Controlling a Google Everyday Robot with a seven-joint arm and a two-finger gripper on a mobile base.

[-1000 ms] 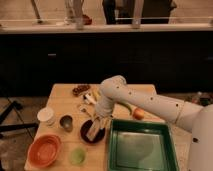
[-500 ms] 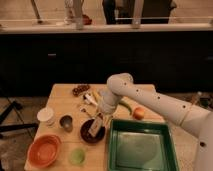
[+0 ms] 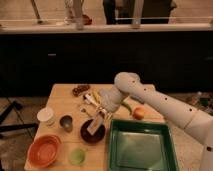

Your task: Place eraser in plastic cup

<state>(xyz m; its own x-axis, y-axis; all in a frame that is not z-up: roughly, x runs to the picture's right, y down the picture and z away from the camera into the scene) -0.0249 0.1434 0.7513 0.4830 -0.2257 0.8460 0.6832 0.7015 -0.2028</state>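
The eraser, a pale cream block, stands tilted over a dark round bowl in the middle of the table. My gripper reaches down from the white arm and is shut on the eraser's upper end. The plastic cup, small and translucent light green, stands near the table's front edge, to the front left of the dark bowl and apart from the gripper.
An orange bowl sits at the front left. A white cup and a dark metal cup stand at the left. A green tray lies at the front right, an orange fruit behind it. Utensils and a dark red item lie at the back.
The arm's elbow has shifted right and slightly up. The eraser has tilted up a little over the dark bowl, still in the gripper.
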